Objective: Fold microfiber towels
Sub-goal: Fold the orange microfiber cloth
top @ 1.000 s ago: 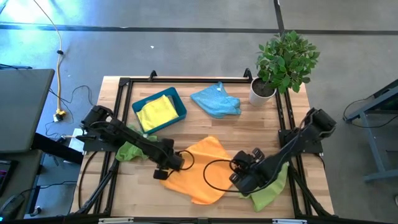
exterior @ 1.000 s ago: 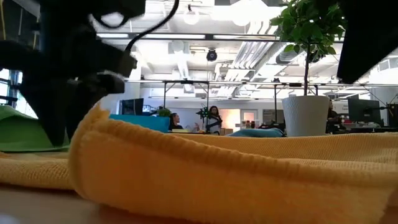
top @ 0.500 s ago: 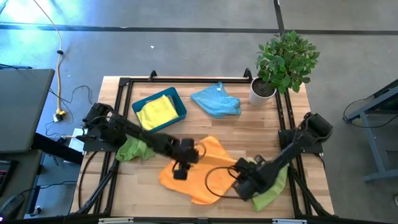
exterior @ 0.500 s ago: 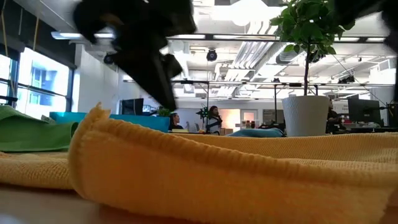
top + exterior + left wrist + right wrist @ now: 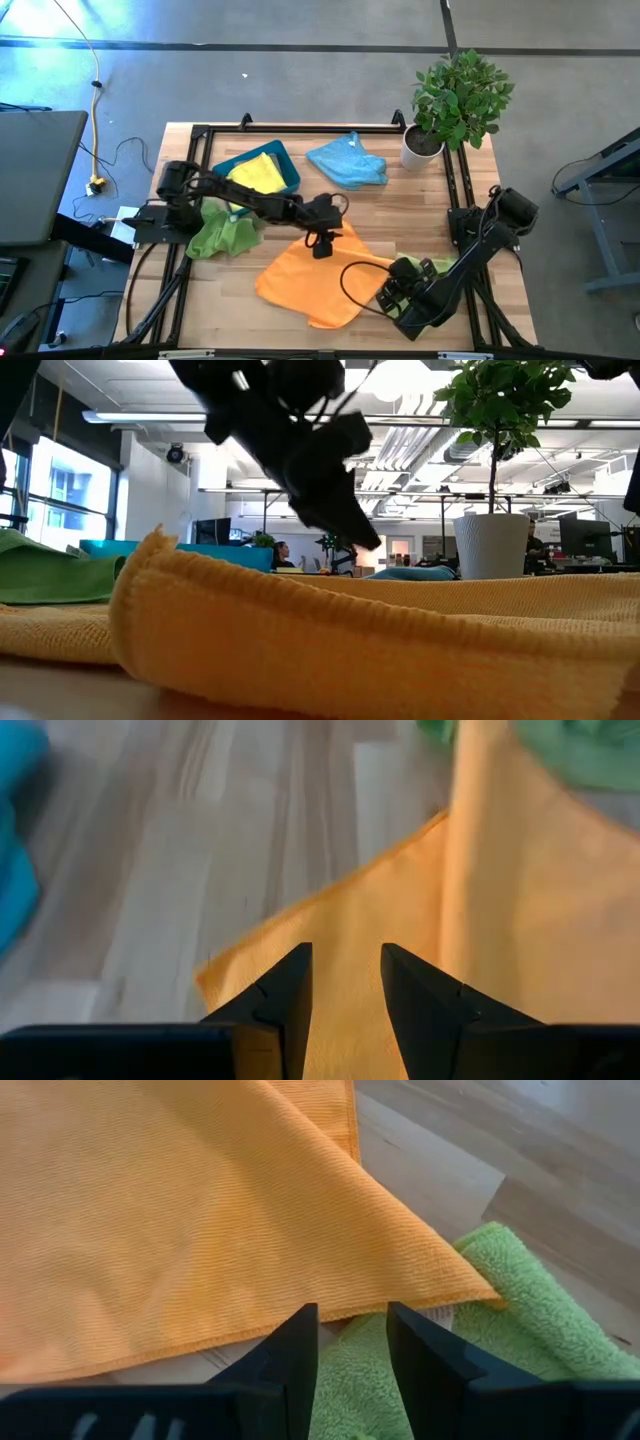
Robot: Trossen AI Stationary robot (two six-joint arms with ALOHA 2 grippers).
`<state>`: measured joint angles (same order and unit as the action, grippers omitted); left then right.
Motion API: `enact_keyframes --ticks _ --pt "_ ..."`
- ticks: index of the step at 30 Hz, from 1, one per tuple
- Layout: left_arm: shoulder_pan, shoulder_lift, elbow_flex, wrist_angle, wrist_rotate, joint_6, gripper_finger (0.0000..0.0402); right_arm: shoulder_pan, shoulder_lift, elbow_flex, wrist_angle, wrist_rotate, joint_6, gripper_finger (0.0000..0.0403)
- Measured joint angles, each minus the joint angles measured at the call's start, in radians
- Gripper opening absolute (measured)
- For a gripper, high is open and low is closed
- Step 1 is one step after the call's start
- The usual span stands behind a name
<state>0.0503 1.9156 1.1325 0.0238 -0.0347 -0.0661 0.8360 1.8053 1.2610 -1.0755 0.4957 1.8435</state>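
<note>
An orange towel [image 5: 310,275] lies spread on the table's near middle; in the low view its raised fold [image 5: 300,630] fills the front. My left gripper [image 5: 322,242] is open above the towel's far corner [image 5: 215,985], and also shows in the low view [image 5: 335,520]. My right gripper [image 5: 397,296] is open over the towel's right corner [image 5: 480,1292], which lies on a lime green towel [image 5: 520,1340]. Its fingers stand above the towel's edge. I cannot tell that either gripper touches the cloth.
A second lime green towel [image 5: 225,235] lies crumpled at the left. A teal tray [image 5: 288,166] at the far left holds a yellow towel [image 5: 252,180]. A light blue towel [image 5: 348,162] and a potted plant [image 5: 455,100] stand at the far side. Black frame rails [image 5: 300,128] border the table.
My left gripper has swung from the orange towel's near left corner toward the table's right and far side, and now stands over the towel's far corner. My right gripper has drawn back a little toward the table's near edge.
</note>
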Motion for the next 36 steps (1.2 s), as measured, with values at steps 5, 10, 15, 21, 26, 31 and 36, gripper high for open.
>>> enact_keyframes --ticks 5,10,15,21,26,31,36 --pt "0.011 0.048 0.0 0.025 0.049 -0.005 0.011 -0.004 0.0 0.0 0.0 -0.002 0.0 0.0113" --pt "0.009 0.092 0.0 0.028 0.063 0.033 0.011 -0.015 0.0 0.0 -0.002 -0.003 -0.008 0.0113" --pt "0.016 0.114 0.001 -0.018 0.025 0.034 0.011 -0.031 0.0 0.0 -0.002 -0.004 -0.009 0.0113" --pt "0.06 0.108 0.006 -0.104 -0.116 -0.029 0.011 -0.048 0.0 0.0 -0.003 -0.004 -0.011 0.0113" --pt "0.097 0.092 0.006 -0.216 -0.14 -0.115 0.011 -0.061 0.0 0.0 -0.011 -0.004 -0.011 0.0113" --pt "0.091 0.051 -0.001 -0.26 -0.105 -0.095 0.011 -0.086 0.0 0.0 -0.11 -0.001 -0.007 0.0113" --pt "0.054 -0.038 -0.001 -0.306 -0.054 -0.064 0.011 -0.151 0.0 0.0 -0.233 0.008 0.028 0.0117"
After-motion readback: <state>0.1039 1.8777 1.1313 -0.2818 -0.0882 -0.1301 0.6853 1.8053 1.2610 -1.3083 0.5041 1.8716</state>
